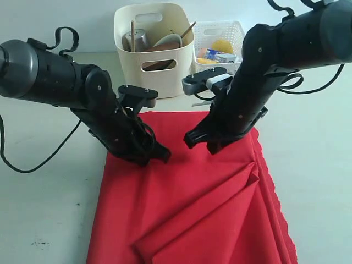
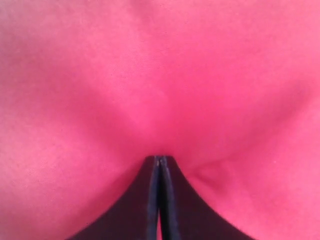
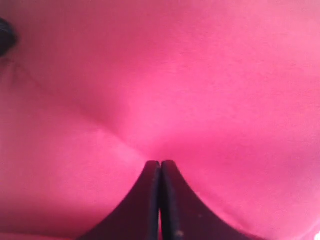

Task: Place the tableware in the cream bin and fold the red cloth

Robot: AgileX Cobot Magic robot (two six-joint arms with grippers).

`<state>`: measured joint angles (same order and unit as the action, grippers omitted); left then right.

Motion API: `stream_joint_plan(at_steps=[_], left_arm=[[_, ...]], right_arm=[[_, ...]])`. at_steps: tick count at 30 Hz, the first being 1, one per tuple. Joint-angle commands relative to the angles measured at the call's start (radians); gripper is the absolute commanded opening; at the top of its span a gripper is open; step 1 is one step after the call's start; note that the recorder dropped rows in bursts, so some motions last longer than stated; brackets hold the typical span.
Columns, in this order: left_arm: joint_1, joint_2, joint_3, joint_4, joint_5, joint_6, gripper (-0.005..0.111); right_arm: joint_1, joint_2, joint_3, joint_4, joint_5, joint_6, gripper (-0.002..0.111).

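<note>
Red cloth (image 1: pixel 181 220) fills the near edge of the exterior view. It is one large sheet, lying on the pale table (image 1: pixel 44 209), with diagonal folds running across its near half and a scalloped hem down its right side. Two dark arms lean in over the cloth's far half, the left arm (image 1: pixel 82 93) from the left and the right arm (image 1: pixel 264 77) from the right, one tool on each.

In its wrist view the left tool (image 2: pixel 159 160) has its jaws pressed together, with the fabric drawn up into a pucker at the tips, so it is clamped on the cloth. The right tool (image 3: pixel 160 162) looks the same: jaws together, creases in the fabric running to the tips, pinching the cloth. In the exterior view the two tools sit near each other, with only a short stretch of cloth between them.

Behind the cloth, at the far side of the table, stands one cream bin (image 1: pixel 129 66). In it are one steel cup (image 1: pixel 138 39), one pale bowl (image 1: pixel 168 40), a brown plate (image 1: pixel 158 48) and two chopsticks (image 1: pixel 132 34) that stick up above the rim at opposite sides. Just beside the bin on the right stands one white lattice basket (image 1: pixel 212 27), holding a yellow item (image 1: pixel 223 45) and a blue-and-white carton (image 1: pixel 224 56); the right arm hides part of it. One black cable (image 1: pixel 33 165) loops over the table on the left.
</note>
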<state>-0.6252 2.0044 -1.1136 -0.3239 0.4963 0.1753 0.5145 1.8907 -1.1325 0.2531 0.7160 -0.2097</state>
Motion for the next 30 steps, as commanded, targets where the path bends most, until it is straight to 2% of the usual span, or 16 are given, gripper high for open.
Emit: stream_joint_plan(at_steps=[1, 7, 12, 16, 20, 24, 27, 30], left_arm=[[-0.002, 0.033, 0.003, -0.003, -0.001, 0.000, 0.000], [-0.002, 0.034, 0.003, -0.003, -0.001, 0.000, 0.000], [-0.002, 0.033, 0.003, -0.003, -0.001, 0.000, 0.000], [-0.002, 0.033, 0.003, -0.003, -0.001, 0.000, 0.000], [-0.002, 0.033, 0.003, -0.003, -0.001, 0.000, 0.000], [-0.002, 0.033, 0.003, -0.003, -0.001, 0.000, 0.000], [-0.002, 0.033, 0.003, -0.003, -0.001, 0.000, 0.000], [-0.002, 0.033, 0.003, -0.003, -0.004, 0.000, 0.000]], right_arm=[[0.043, -0.040, 0.022, 0.050, 0.037, -0.034, 0.000], [0.129, -0.040, 0.109, 0.050, 0.031, -0.032, 0.000], [0.148, -0.040, 0.170, 0.022, 0.044, -0.001, 0.000], [0.148, -0.084, 0.218, -0.112, 0.101, 0.116, 0.000], [0.148, -0.227, 0.267, -0.267, 0.120, 0.275, 0.000], [0.148, -0.383, 0.275, -0.364, 0.057, 0.396, 0.000], [0.148, -0.426, 0.275, -0.310, -0.096, 0.381, 0.000], [0.148, -0.355, 0.275, -0.086, -0.152, 0.210, 0.000]])
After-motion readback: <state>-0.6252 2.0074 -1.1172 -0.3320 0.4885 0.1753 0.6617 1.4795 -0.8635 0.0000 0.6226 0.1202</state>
